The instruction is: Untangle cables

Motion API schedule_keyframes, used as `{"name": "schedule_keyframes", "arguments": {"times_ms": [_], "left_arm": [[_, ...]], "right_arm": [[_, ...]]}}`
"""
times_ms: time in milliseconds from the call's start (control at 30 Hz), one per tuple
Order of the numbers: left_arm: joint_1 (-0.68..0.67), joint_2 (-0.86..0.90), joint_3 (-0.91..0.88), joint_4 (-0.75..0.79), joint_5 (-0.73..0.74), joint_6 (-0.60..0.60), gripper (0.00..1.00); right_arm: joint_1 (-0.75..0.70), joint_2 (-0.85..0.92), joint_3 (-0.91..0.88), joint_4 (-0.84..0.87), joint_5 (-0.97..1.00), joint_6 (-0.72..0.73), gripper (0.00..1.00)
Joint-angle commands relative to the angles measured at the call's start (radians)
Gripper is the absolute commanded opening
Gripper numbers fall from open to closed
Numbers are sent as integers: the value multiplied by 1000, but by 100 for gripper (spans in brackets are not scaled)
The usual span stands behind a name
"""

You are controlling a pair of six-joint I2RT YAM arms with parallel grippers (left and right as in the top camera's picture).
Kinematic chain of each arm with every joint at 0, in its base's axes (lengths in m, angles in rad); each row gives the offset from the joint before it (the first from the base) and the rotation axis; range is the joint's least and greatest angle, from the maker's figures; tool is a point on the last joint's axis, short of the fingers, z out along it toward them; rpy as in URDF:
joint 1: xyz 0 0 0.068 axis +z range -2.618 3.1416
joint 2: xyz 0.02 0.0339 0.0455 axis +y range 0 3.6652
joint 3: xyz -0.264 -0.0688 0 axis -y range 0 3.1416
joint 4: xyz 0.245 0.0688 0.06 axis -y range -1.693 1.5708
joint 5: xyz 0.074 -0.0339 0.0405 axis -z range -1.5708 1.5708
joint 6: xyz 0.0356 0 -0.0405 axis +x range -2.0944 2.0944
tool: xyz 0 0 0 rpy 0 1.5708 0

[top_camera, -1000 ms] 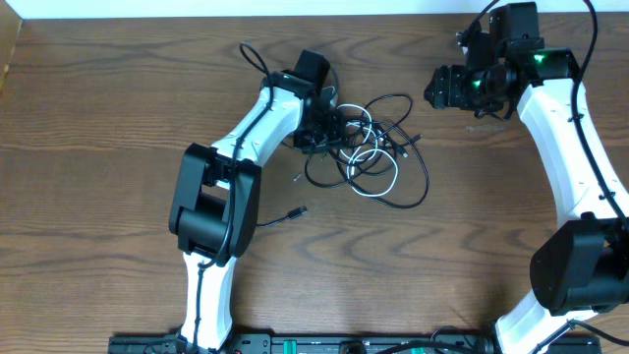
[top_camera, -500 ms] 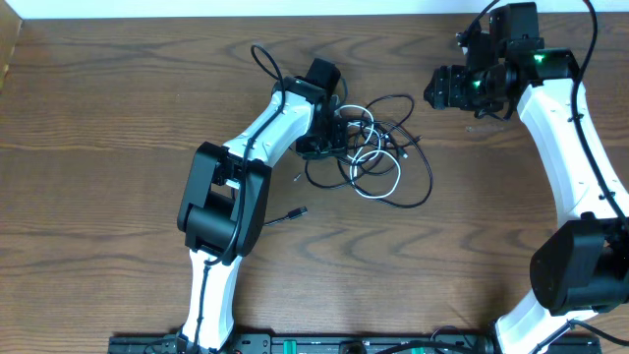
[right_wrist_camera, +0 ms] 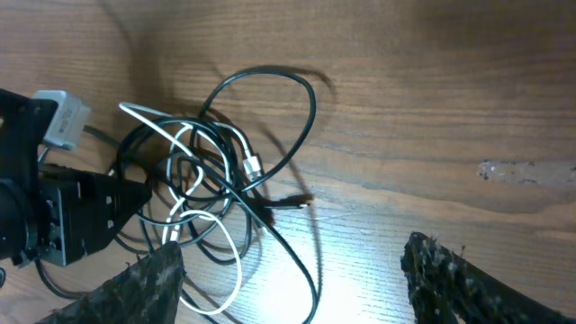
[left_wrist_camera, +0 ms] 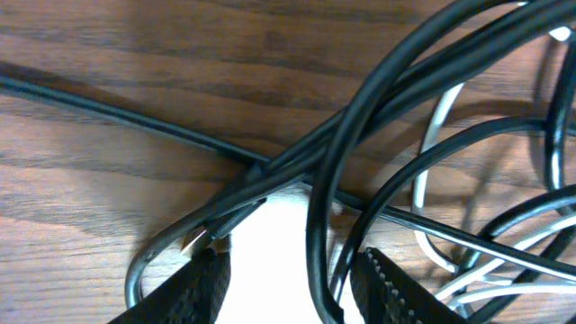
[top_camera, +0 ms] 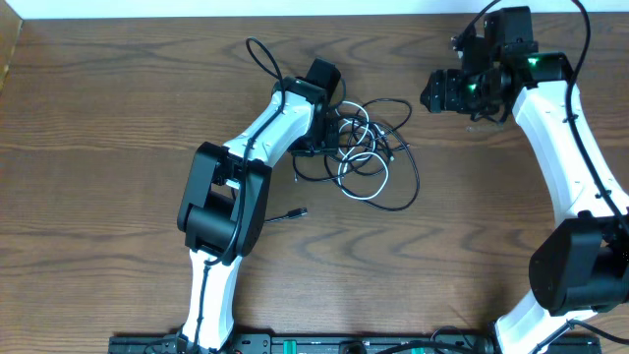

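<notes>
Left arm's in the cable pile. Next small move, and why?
Probably close the left gripper on the thin black cable passing between its jaws, which stand apart, not gripping. The right gripper is open, empty, and off the tangle of black and white cables.

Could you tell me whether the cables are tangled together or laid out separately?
Tangled: the cables lie in one pile, black and white loops crossing over each other in every view.

My left arm [top_camera: 263, 126] reaches forward and angles inward, with the left gripper [left_wrist_camera: 290, 274] pointing down and low, jaws partly apart. My right arm [top_camera: 555, 133] stretches far forward, wrist bent inward, the right gripper [right_wrist_camera: 301, 279] raised with jaws spread wide.
</notes>
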Motion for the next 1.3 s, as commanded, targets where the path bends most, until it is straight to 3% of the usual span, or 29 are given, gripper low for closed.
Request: {"name": "schedule_keyframes", "arguments": {"times_ms": [0,367,733,867,900,933,1267], "left_arm": [[1,19,14,-8,-45,-5,49],[1,-27,18,-34,-40,85,49],[-3,14,-7,-30,48,11,48],[-3,17,-18,-31,65,-18,27],[-3,17,-18,-31,65,-17,13],[-3,17,-18,-31,65,-17,8],[0,-80,7,-22,66,29,7]], "right_arm": [[10,2,-11,3,1,3,75],[16,2,-12,18,1,3,75],[42,2,-12,35,2,3,76],[43,2,-13,37,1,3,76],[43,2,-13,37,1,3,76],[43,2,-13,37,1,3,76],[45,2,-13,52,-3,3,76]]}}
